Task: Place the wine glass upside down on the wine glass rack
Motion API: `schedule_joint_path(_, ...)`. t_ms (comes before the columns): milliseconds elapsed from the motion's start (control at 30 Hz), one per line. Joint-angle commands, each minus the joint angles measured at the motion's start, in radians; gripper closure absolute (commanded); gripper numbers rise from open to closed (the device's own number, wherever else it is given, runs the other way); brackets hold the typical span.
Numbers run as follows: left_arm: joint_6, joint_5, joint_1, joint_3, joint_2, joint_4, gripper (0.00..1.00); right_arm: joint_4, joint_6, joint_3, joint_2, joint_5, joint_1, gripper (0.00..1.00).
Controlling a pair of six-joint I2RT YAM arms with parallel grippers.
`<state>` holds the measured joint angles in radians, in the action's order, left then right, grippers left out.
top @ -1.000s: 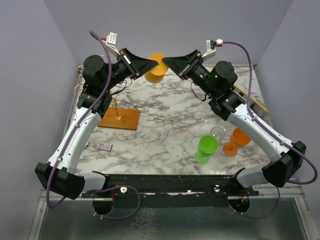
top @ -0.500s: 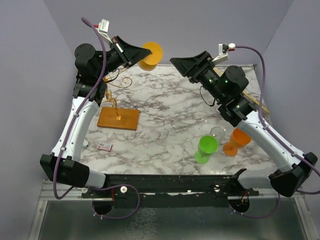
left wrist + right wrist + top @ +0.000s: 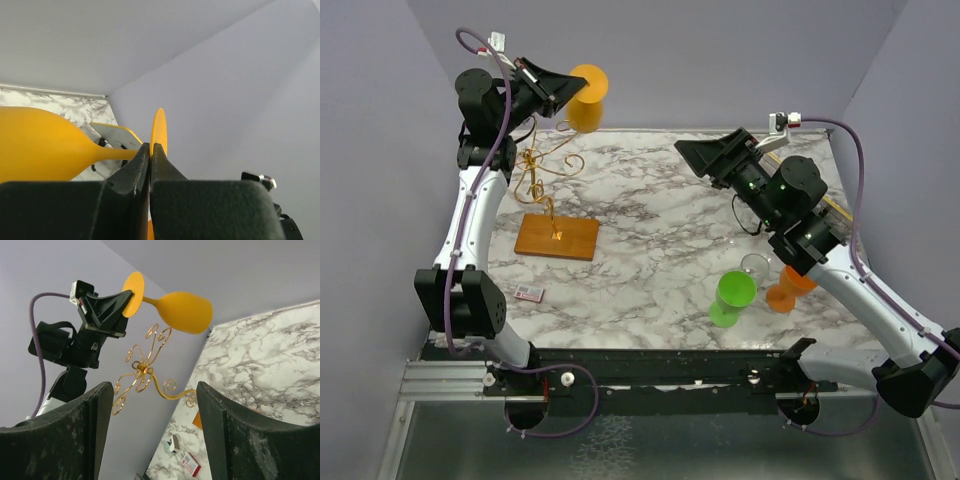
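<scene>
My left gripper is shut on the thin foot of a yellow-orange wine glass and holds it high above the table's far left corner, upside down. In the left wrist view the foot sits edge-on between my fingertips, the bowl to the left. The gold wire wine glass rack stands just below on its orange-brown wooden base. My right gripper is open and empty, raised over the far middle. The right wrist view shows the glass above the rack's spirals.
A green glass, a clear glass and an orange glass stand at the near right. A small red-and-white box lies near the front left. A yellow-edged board lies along the right side.
My left gripper has carried the yellow-orange glass to the left, clear of the right gripper. My right gripper has drawn back to the right and lower, empty.
</scene>
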<state>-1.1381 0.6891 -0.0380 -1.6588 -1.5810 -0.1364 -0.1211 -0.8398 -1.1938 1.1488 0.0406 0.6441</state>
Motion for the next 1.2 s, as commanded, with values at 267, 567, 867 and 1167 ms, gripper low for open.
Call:
schedule_joint_path(267, 0.018, -0.050, 0.098, 0.089, -0.003, 0.031, 1.00, 0.042, 0.004, 0.052, -0.036, 0.009, -0.003, 0.28)
schedule_joint_path(567, 0.038, -0.037, 0.147, 0.207, 0.081, 0.054, 1.00, 0.049, -0.016, 0.083, -0.048, 0.017, -0.003, 0.28)
schedule_joint_path(867, 0.081, -0.091, 0.167, 0.277, 0.172, 0.134, 1.00, 0.030, -0.063, 0.126, -0.052, -0.003, -0.003, 0.30)
schedule_joint_path(1167, 0.101, -0.045, 0.168, 0.297, 0.211, 0.160, 1.00, 0.032, -0.073, 0.151, -0.059, 0.011, -0.002, 0.31)
